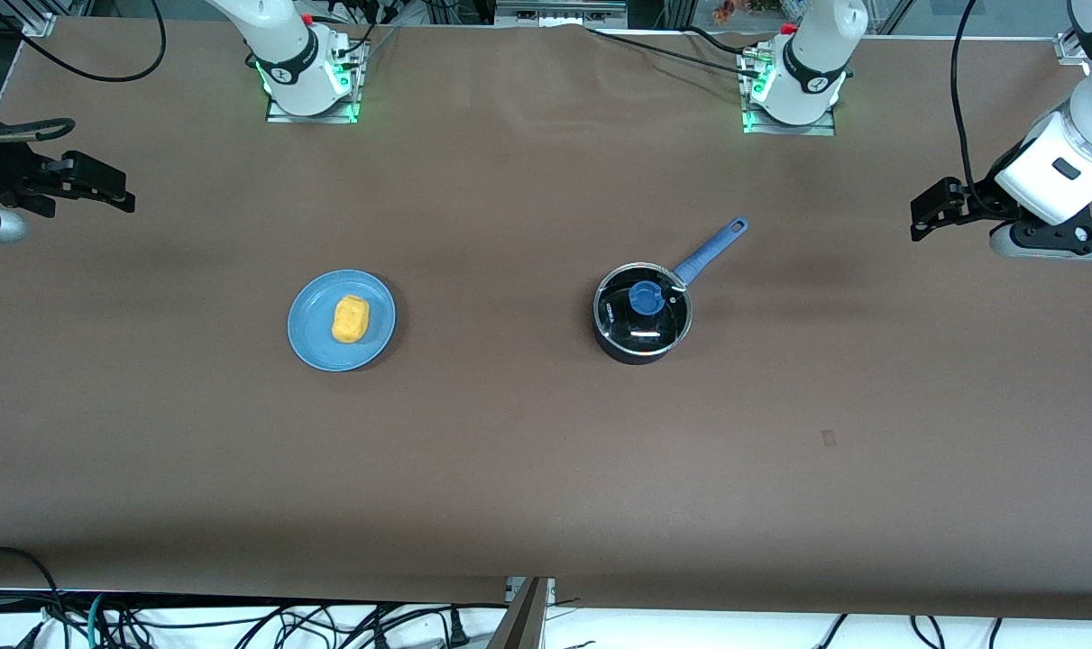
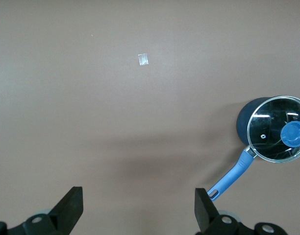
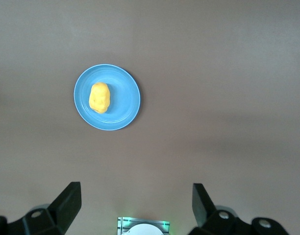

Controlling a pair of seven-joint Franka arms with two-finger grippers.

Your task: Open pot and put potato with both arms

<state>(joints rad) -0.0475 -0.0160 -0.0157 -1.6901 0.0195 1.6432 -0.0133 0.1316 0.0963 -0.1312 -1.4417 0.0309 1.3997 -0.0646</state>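
- Left gripper (image 2: 139,208): jaws spread wide, nothing between them; hangs in the air over bare worktop (image 1: 546,469) at the left arm's end, well apart from the pot.
- Right gripper (image 3: 137,204): jaws also spread wide, empty; up over the worktop edge at the right arm's end, well apart from the plate.
- Both arms look parked out at the table ends, bases along the top of front view.
- Pot (image 1: 642,315): black, round, upright on worktop toward left arm's end. Glass lid (image 1: 643,306) w/ blue knob sits on it, closed.
- Pot's blue handle (image 1: 710,249) runs from the rim away from the front cam, angled toward left arm's end; hole at its tip.
- Potato (image 1: 350,319): yellow-orange lump, lies on the light-blue plate (image 1: 312,344), approx. centre, toward right arm's end.
- Plate & pot well apart, about level w/ each other in front view.
- Small pale mark (image 2: 143,59) on worktop, nearer the front cam than the pot.
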